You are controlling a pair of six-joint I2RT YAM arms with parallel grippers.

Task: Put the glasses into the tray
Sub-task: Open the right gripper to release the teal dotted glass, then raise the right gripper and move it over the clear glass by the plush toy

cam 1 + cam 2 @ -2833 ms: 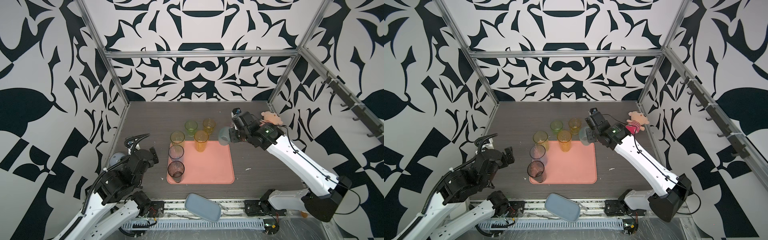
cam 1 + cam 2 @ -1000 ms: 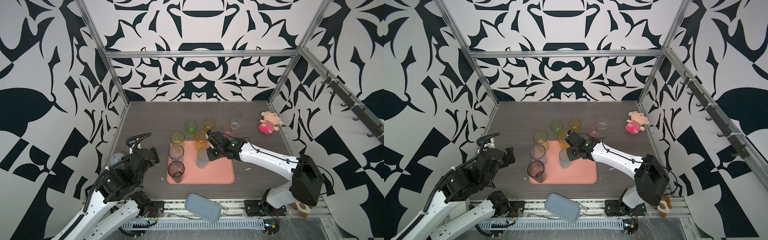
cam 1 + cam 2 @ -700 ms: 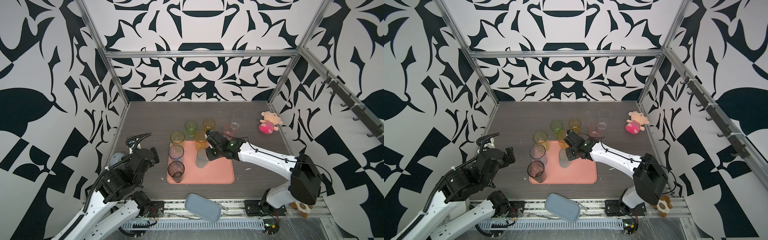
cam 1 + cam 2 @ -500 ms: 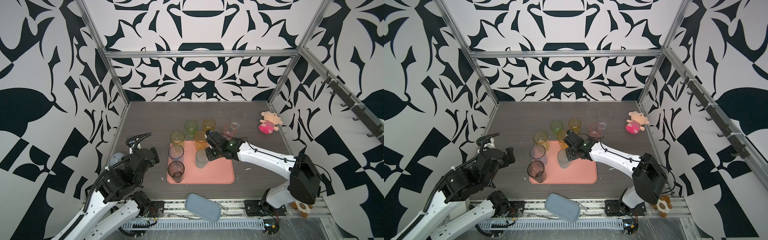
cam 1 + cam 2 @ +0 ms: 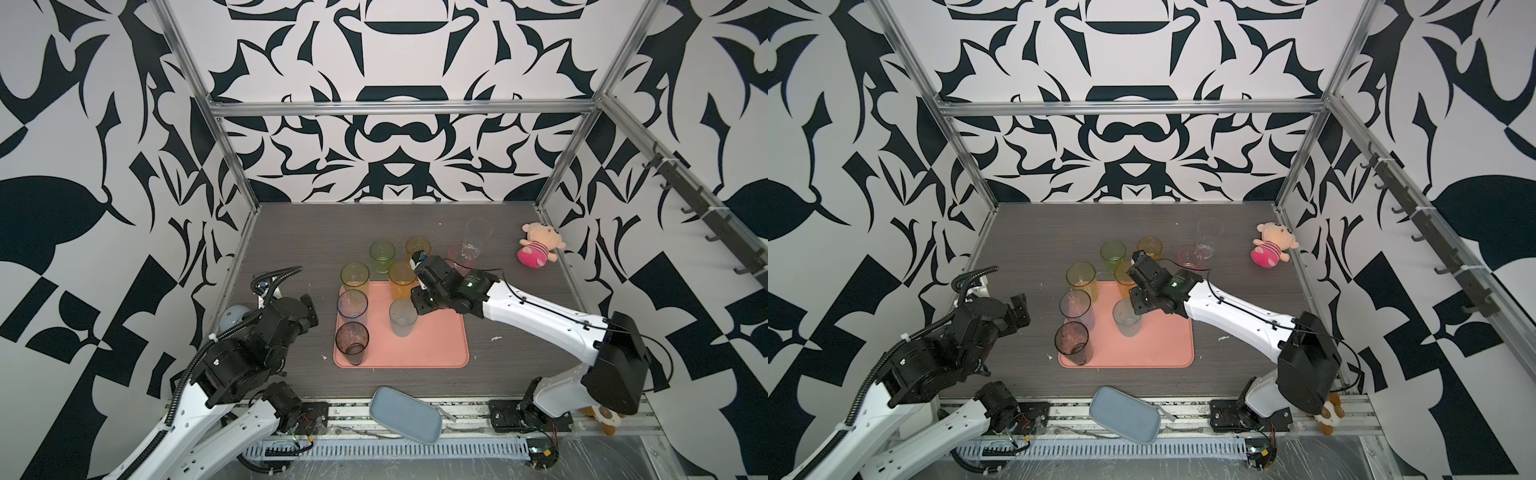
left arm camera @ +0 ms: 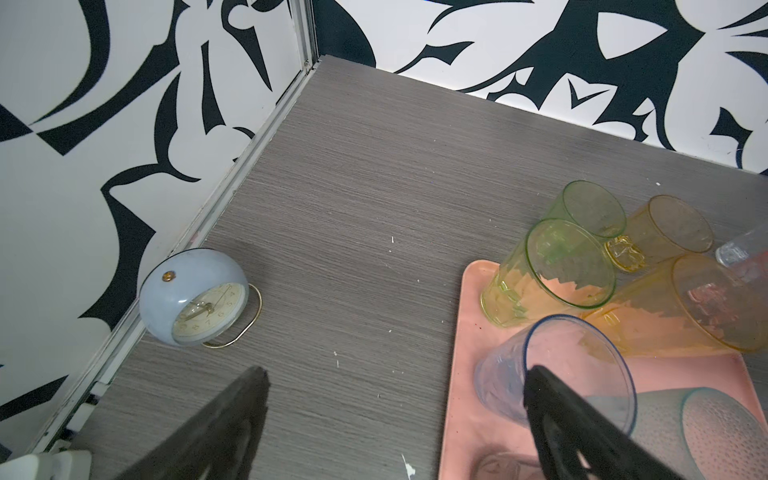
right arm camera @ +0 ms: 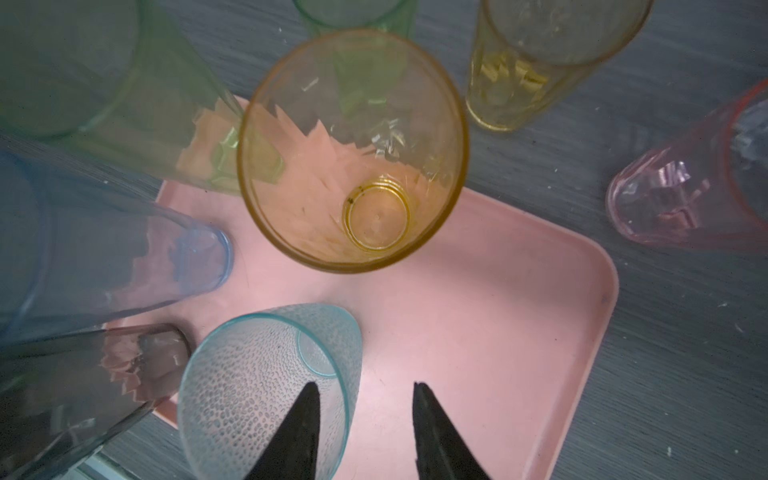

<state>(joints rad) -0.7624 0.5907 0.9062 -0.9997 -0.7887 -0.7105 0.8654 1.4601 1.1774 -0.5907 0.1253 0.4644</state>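
Observation:
The salmon-pink tray (image 5: pixel 436 345) lies mid-table. A teal glass (image 5: pixel 402 318) stands upright on it. My right gripper (image 7: pixel 363 384) is open over its rim, one finger inside the teal glass (image 7: pixel 266 390) and one outside, gripping nothing. Yellow-green (image 5: pixel 354 276), blue (image 5: pixel 352 305), smoky grey (image 5: pixel 352 338) and orange (image 5: pixel 401 276) glasses stand along the tray's left and back. Green (image 5: pixel 382 253), amber (image 5: pixel 417 247), pink (image 5: pixel 460 255) and clear (image 5: pixel 478 232) glasses stand on the table behind. My left gripper (image 5: pixel 307 309) hangs open and empty left of the tray.
A pale blue alarm clock (image 6: pixel 195 297) sits by the left wall. A pink plush doll (image 5: pixel 538 249) lies at the back right. A blue-grey dish (image 5: pixel 405 415) rests on the front rail.
My right gripper brought the teal glass from the back of the table onto the tray, then its jaws opened off the rim. The left arm has not moved.

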